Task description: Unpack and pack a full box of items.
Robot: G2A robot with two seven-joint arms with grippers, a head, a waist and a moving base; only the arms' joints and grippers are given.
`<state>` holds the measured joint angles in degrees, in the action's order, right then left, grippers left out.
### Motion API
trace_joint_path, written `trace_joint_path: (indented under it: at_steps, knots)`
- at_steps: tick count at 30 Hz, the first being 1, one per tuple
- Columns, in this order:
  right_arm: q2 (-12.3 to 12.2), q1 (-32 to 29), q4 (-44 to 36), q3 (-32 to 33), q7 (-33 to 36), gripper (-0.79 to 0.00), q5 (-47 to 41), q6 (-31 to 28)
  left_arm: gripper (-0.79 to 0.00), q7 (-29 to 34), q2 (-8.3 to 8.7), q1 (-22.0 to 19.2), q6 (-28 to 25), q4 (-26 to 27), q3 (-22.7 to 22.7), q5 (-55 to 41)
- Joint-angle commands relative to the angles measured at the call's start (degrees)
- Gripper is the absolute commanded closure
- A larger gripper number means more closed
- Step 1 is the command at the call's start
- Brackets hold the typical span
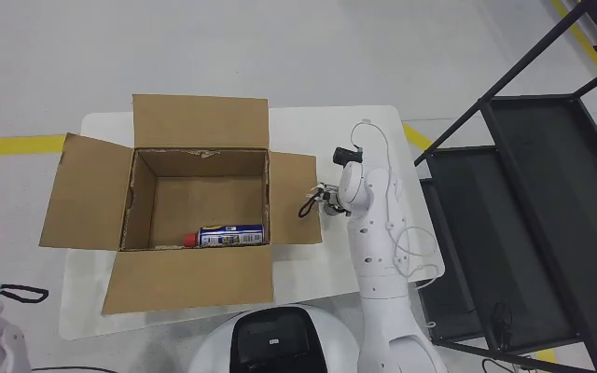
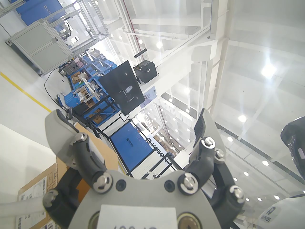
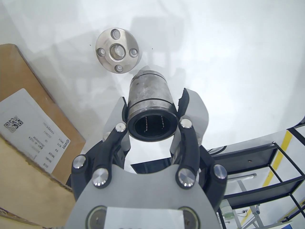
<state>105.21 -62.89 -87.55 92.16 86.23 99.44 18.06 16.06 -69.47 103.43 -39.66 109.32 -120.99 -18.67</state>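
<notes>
The right tool (image 3: 153,100) is squeezing a short metal tube (image 3: 149,96) between its two black fingers (image 3: 183,102). The tube is looking grey and dull, a bit scratched, with thin lines running around it. Its near end is open and has a dark ring, and rows of tiny shiny balls are showing inside. The tube is pointing down at the white bench (image 3: 214,36). I cannot tell if its far end is touching the bench.

A round metal disc (image 3: 117,50) is lying flat on the bench just beside the far end of the tube. It is looking shiny, with one big hole in the middle and four small holes around it.

In the top view, a big brown box (image 1: 201,121) is sitting in the middle left of the frame with all four flaps folded out. A can (image 1: 227,237) is lying on its side inside, along the lower wall of the box. It is showing a red cap and a blue and white label. The right tool is hanging just off the box's right flap, near the middle of the frame. A black rack (image 1: 522,186) is standing at the right side of the frame.

The left tool (image 2: 129,125) is pointing up at the ceiling. Its fingers are spreading wide apart and nothing is sitting between them. A piece of brown cardboard with a white label is showing close beside it.
</notes>
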Motion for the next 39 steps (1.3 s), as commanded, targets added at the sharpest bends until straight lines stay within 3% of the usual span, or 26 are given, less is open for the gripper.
trace_joint_path:
  at_steps: [1,18,22,27,30,39]
  knots:
    - [-0.05,0.13,0.51,0.62,-0.45,0.000,-0.47,0.47,-0.785,0.00,0.00,0.00,0.00,0.00,0.00,0.00]
    - [0.04,1.65,4.75,4.73,-2.14,0.000,-0.90,2.16,-0.785,0.00,0.00,0.00,0.00,0.00,0.00,0.00]
    - [0.14,2.14,5.67,5.29,-2.20,-0.203,-0.88,2.22,-0.785,0.00,0.00,0.00,0.00,0.00,0.00,0.00]
    - [0.26,2.86,6.77,5.71,-2.02,-0.256,-0.72,2.03,-0.785,0.00,0.00,0.00,0.00,0.00,0.00,0.00]
    - [0.35,3.22,7.20,5.98,-1.91,-0.326,-0.47,1.93,-0.785,0.00,0.00,0.00,0.00,0.00,0.00,0.00]
    - [0.56,3.73,7.65,6.68,-1.46,-0.376,0.40,1.48,-0.785,0.00,0.00,0.00,0.00,0.00,0.00,0.00]
